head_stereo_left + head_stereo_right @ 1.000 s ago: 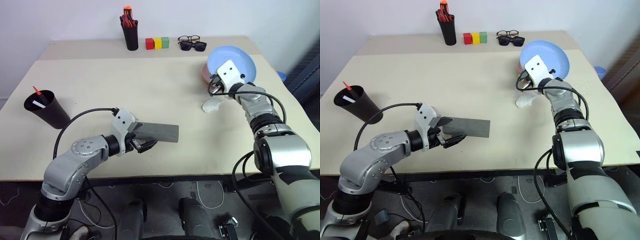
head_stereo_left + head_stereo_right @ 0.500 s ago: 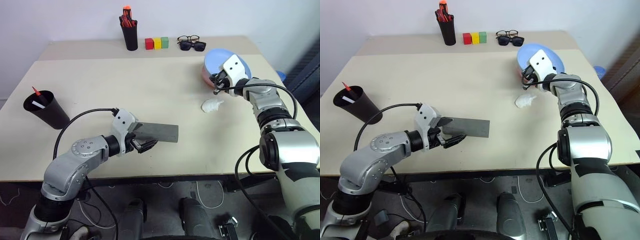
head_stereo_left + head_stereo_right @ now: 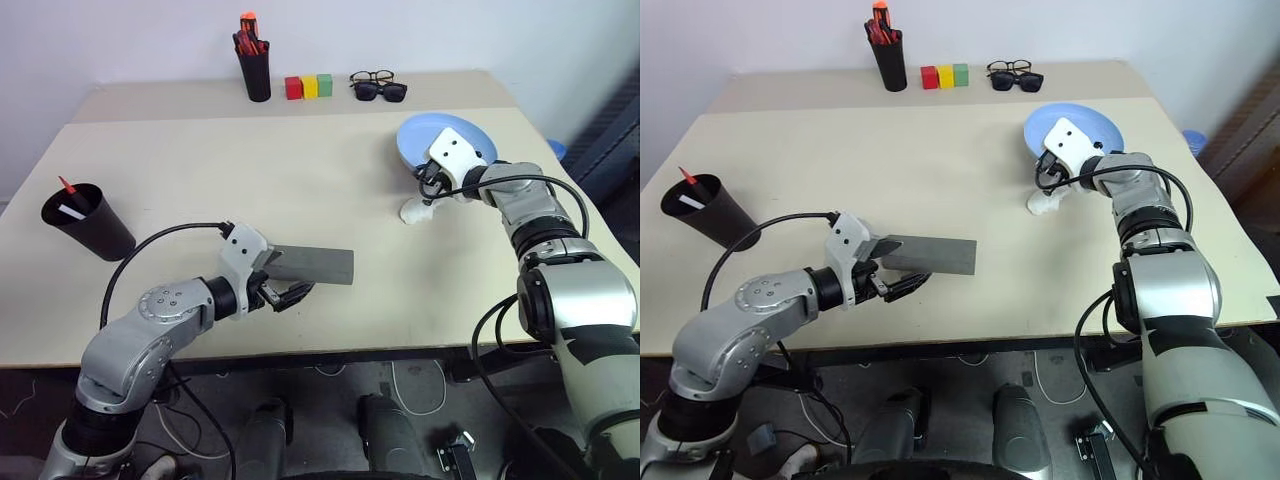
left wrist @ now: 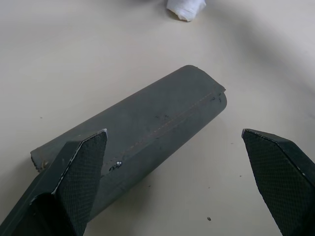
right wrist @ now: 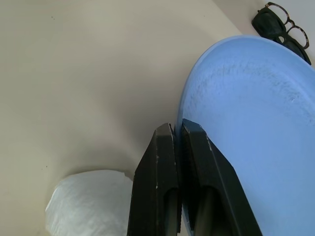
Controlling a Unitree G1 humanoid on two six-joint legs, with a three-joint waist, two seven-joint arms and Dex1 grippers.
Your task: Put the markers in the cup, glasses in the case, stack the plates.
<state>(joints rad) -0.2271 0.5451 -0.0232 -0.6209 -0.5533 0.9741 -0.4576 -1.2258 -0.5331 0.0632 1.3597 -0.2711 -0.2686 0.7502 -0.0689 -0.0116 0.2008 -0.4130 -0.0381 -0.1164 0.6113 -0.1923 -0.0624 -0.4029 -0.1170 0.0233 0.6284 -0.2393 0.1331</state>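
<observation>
**Right tool pinching blue plate rim; left tool open beside the case**

- Light blue plate (image 3: 445,140) sits at the far right of the desk (image 3: 300,200), directly ahead of the right tool (image 5: 178,135). No pink is visible around it; I judge it to be lying over the pink one, stack likely made or nearly so.
- Right tool: fingers closed tight on the near rim of the blue plate, thin edge caught between them. Next move here looks like a release and withdrawal.
- White crumpled wad (image 3: 419,209) lies just beside that tool, on the desk, apart from the plate.
- Grey case (image 3: 312,266) lies flat near the front edge, long axis running left–right across the desk, closed. The left arm is far nearer to it.
- Left tool (image 4: 172,162): spread wide, holding nothing; one finger (image 4: 81,162) rests at the case's near end, the other stands well clear.
- Black cup (image 3: 87,219) at far left has both markers standing in it.
</observation>
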